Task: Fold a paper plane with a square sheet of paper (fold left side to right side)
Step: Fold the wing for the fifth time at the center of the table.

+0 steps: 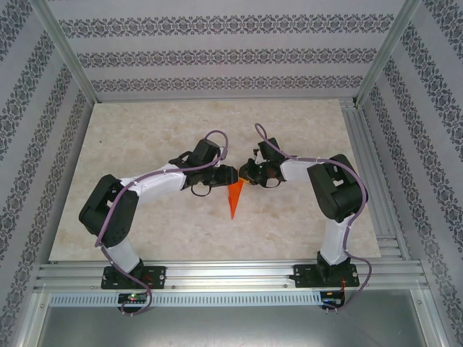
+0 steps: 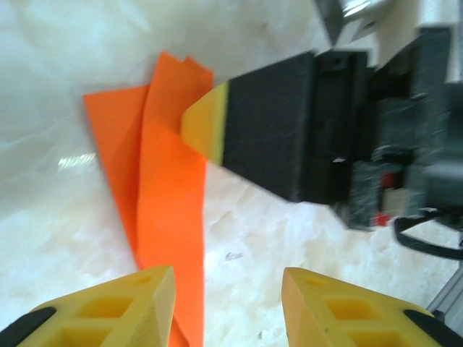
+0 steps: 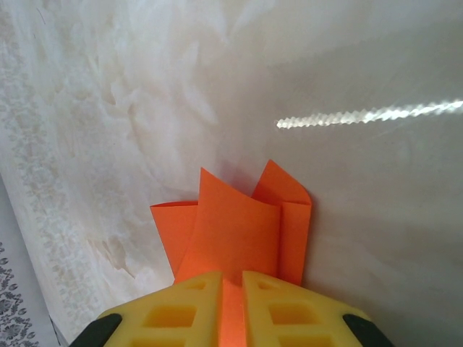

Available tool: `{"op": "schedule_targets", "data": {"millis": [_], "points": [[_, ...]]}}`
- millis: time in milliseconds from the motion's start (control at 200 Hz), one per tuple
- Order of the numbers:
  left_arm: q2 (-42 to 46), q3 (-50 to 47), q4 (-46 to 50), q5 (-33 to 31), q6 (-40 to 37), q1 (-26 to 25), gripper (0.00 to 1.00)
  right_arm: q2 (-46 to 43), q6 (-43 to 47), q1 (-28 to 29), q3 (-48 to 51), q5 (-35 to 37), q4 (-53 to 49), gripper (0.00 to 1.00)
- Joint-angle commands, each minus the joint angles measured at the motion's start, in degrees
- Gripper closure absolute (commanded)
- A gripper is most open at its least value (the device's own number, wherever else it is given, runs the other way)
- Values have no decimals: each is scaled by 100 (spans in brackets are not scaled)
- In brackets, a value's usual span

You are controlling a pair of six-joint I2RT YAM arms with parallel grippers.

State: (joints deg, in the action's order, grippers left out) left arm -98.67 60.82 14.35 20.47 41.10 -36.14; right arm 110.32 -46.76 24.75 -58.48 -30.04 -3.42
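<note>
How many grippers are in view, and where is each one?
2. The left gripper hangs open, low over the table next to the paper plane. The right gripper is shut on the plane's wide end, mid-table. None seem hidden.

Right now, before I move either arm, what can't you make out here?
Left wrist view: near end of the paper plane, cut off by the bottom edge beside the left gripper.
Right wrist view: its near part, hidden behind the right gripper.
Top view: its wide end, under both grippers; jaws too small to read.
</note>
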Motion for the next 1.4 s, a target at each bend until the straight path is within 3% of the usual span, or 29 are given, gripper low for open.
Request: {"op": "schedule_targets", "data": {"millis": [0, 155, 455, 590, 904, 1054, 1244, 1399], "points": [[-233, -64, 226, 35, 152, 1, 55, -62, 81, 56, -4, 95, 68, 84], [-451, 16, 203, 57, 199, -1, 57, -89, 86, 65, 21, 95, 77, 84], [-770, 66, -332, 443, 259, 1, 87, -114, 130, 65, -4, 44, 81, 83], [-968, 110, -435, 501, 263, 0, 94, -240, 222, 39, 8, -52, 104, 79], [-960, 90, -525, 581, 244, 2, 96, -898, 483, -304, 194, -146, -89, 62], [-970, 115, -536, 617, 258, 2, 96, -618, 398, -330, 29, -319, -137, 58], [-969, 132, -487, 618, 232, 1, 96, -308, 103, -269, -32, -576, 315, 44], [-967, 154, -452, 599, 207, 2, 96, -177, 91, -203, -154, -590, 342, 42]]}}
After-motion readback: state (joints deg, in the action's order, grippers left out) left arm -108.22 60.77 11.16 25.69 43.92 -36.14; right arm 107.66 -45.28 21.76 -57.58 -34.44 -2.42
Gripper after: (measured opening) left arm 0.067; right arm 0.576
